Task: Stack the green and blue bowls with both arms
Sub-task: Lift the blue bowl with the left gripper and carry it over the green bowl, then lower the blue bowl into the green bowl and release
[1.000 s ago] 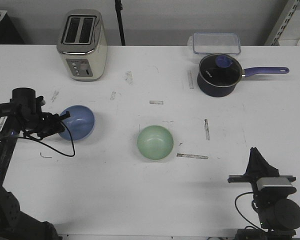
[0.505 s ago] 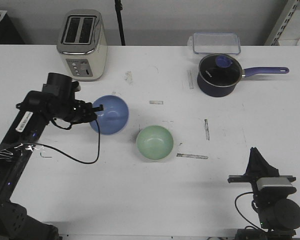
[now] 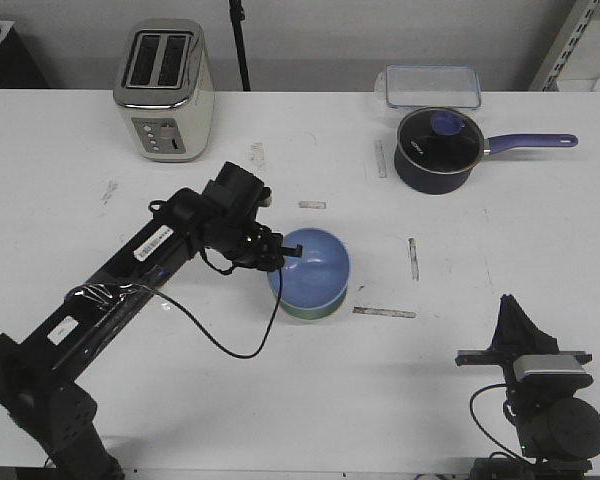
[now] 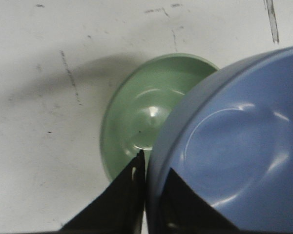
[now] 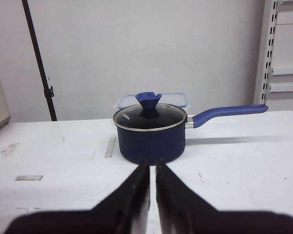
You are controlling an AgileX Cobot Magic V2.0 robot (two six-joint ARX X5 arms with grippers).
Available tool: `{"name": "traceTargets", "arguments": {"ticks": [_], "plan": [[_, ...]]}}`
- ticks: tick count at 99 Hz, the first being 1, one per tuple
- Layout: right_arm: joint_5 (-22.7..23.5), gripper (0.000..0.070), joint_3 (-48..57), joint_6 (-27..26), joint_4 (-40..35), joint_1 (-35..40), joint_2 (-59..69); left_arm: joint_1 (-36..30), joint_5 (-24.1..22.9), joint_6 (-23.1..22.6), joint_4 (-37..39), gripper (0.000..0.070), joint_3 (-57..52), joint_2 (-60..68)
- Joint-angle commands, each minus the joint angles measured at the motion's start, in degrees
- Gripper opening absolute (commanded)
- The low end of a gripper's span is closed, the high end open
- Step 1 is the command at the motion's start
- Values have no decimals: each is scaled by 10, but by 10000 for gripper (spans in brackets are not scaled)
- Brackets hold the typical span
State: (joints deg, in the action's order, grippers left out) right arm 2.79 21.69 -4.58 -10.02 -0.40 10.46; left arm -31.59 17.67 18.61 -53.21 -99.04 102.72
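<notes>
My left gripper is shut on the rim of the blue bowl, one finger inside and one outside. It holds that bowl over the green bowl, of which only a thin lower edge shows in the front view. In the left wrist view the blue bowl covers about half of the green bowl, and my left gripper pinches the blue rim. I cannot tell whether the two bowls touch. My right gripper rests shut at the table's near right, holding nothing.
A dark navy saucepan with a purple handle stands at the back right, a clear lidded box behind it. A cream toaster stands at the back left. The right arm's base sits at the front right.
The left arm has carried the blue bowl from the left side of the table rightwards to over the green bowl. The right arm has not moved.
</notes>
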Motion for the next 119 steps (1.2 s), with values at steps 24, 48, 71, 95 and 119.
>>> {"name": "traceTargets", "arguments": {"ticks": [24,48,71,95,119], "plan": [[-2,15,1,-5,6,1,0,-19,1,0,6,2,-16,64],[-2,15,1,-5,6,1,0,-22,-47,6,5,22,-16,68],[-2,15,1,-5,6,1,0,-22,-47,8,5,54,-16,68],[-2,15,1,-5,6,1,0,-33,-47,19,8,267,-16,64],[-2,15,1,-5,6,1,0,-41,-48,21,7,299,-16,35]]}}
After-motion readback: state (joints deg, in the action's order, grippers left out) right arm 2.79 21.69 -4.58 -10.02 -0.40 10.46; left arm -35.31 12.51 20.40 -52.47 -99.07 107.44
